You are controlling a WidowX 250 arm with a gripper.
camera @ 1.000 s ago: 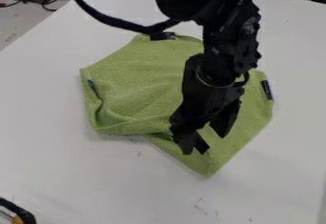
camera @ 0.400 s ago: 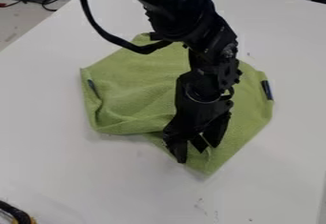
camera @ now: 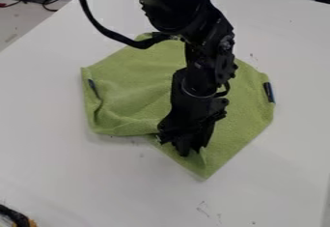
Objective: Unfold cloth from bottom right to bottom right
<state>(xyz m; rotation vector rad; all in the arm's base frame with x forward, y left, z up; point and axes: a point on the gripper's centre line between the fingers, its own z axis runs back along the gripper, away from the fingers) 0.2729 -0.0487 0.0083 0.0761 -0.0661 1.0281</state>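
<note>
Cloth (camera: 135, 81) now bunches near its bottom corner, where your pincer (camera: 192, 151), spread a moment ago, is closed on a fold. You have the cloth mid-bench (camera: 84, 182), creased at left, blue tag (camera: 268, 92) at right.

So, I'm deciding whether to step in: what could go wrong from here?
The end effector pinches the green cloth a little in from its bottom corner; that small fold might slip out. Pulling could also drag the whole cloth across the table, since it lies loose there.

Plain green cloth (camera: 248, 117) on a white table (camera: 84, 187)
</note>
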